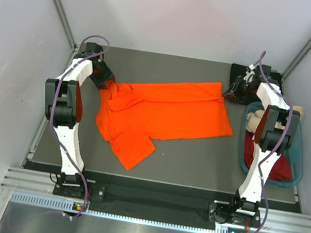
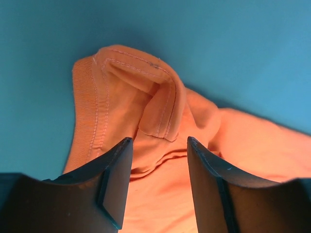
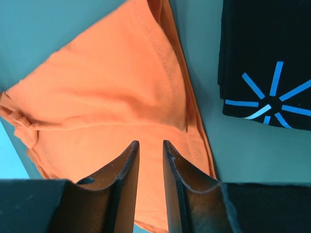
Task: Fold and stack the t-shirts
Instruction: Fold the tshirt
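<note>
So the orange shirt [image 1: 167, 115] is out in the middle of the dark worktop [image 1: 196, 159], mostly opened up. Its collar end points at the left arm, the bottom hem runs off to the right, and one sleeve flops toward the near edge. The left claw [image 1: 104, 81] is down at the far-left end of the shirt. From its wrist camera the two fingers [image 2: 114, 184] have a fair gap between them, and that gap is stuffed with a wrinkled wad of collar cloth, so it looks about to clamp on the neck of the shirt. The ribbed collar band stands up just past the fingertips. The right claw [image 1: 231, 93] sits at the far-right corner of the shirt. In its wrist view the fingers [image 3: 127, 179] are pretty much together, just a thin slot with orange cloth in it, so that one looks about to pinch the hem corner. The cloth lies flat beneath it, with a layer folded over. The shirt's far edge runs fairly straight between the two claws. Just beside the right claw, in the far-right corner of the worktop, there's the black shirt [image 3: 262, 58], folded up, with its light-blue star mark facing up. Along the right edge is a teal tub [image 1: 296, 170] with the beige shirt [image 1: 254, 120] crumpled at its far end and the dark red shirt [image 1: 281, 167] lying in the bottom, partly hidden by the right arm.
</note>
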{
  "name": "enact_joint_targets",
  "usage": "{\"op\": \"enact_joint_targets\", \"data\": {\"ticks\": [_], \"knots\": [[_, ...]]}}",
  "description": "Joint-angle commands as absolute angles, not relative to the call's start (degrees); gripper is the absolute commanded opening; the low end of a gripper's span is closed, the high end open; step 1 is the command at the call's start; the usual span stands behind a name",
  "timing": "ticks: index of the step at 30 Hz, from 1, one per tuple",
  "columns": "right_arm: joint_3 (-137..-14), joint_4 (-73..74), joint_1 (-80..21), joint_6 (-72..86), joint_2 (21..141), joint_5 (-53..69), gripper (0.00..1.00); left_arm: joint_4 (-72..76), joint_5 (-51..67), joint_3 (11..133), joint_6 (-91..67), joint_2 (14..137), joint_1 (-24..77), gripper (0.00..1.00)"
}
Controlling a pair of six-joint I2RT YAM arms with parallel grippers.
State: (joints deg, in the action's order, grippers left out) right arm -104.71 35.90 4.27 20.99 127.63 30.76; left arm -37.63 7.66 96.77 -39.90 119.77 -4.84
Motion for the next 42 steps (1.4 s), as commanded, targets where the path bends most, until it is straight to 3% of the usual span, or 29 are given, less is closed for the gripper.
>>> {"op": "enact_joint_targets", "data": {"ticks": [1, 11, 15, 18, 19, 20, 28, 42], "knots": [[-103.5, 33.6, 4.0, 20.1, 123.0, 31.4, 0.26, -36.0, 5.8, 99.5, -44.9, 120.1, -4.8, 0.53], [-103.5, 33.6, 4.0, 20.5, 122.9, 32.1, 0.26, -35.8, 4.9, 104.9, -46.4, 126.0, -4.8, 0.42], [-104.3, 33.7, 4.0, 20.4, 123.0, 32.2, 0.26, -35.7, 4.8, 106.3, -45.7, 128.1, -5.0, 0.33], [-104.2, 33.4, 3.9, 20.8, 123.3, 32.2, 0.25, -34.2, 5.5, 106.1, -45.5, 127.5, -5.1, 0.16], [-103.9, 33.0, 3.6, 21.0, 123.3, 32.1, 0.25, -33.8, 5.8, 105.9, -45.4, 127.3, -5.1, 0.05], [-103.5, 32.3, 3.5, 22.0, 123.3, 32.1, 0.25, -33.3, 7.0, 105.6, -45.0, 126.3, -5.2, 0.02], [-94.0, 2.0, 2.8, 43.0, 123.8, 37.9, 0.22, -19.1, 16.7, 91.6, -43.3, 118.0, -7.6, 0.0], [-110.2, 3.9, 2.6, 47.5, 138.9, 37.0, 0.07, -18.7, 20.4, 89.0, -39.9, 118.4, -12.6, 0.0]]}}
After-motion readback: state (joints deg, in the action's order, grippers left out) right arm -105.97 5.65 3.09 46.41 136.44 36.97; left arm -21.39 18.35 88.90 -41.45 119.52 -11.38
